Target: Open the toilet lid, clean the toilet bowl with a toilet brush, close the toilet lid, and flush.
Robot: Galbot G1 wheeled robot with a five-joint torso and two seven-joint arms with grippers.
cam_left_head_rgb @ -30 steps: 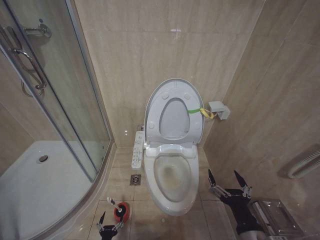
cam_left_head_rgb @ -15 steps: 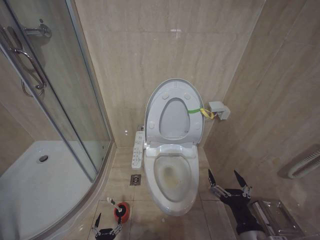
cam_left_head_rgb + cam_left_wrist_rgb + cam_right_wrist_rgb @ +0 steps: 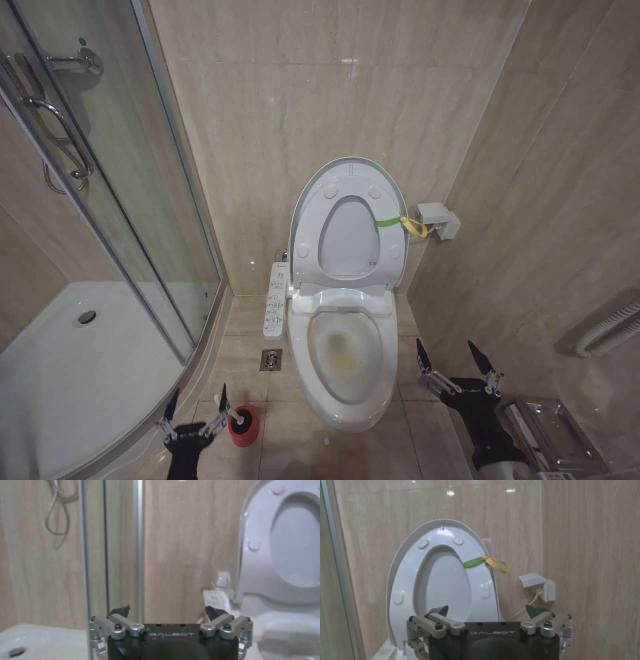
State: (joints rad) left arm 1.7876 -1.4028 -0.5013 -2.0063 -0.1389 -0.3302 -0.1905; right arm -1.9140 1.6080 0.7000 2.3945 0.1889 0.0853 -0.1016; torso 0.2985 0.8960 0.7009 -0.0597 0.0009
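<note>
We see the toilet lid (image 3: pixel 348 225) raised, our left tool (image 3: pixel 196 415) spread beside the toilet brush (image 3: pixel 240 423), our right tool (image 3: pixel 458 362) spread near the toilet bowl (image 3: pixel 348 400).

Even warm light, wall glare, soft wrist views

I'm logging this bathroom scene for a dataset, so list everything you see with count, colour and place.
toilet lid: one, white, raised against the back wall, yellow-green strap at its edge
toilet bowl: one, white, centre floor, uncovered
toilet brush: one, white handle in a red holder, floor to the bowl's left
control panel: one, white, beside the bowl on its left
floor drain: one, metal, by the bowl
wall box: one, white, right of the lid
shower tray: one, white, far left behind glass
left gripper: black, open, just left of the brush
right gripper: black, open, right of the bowl
</note>
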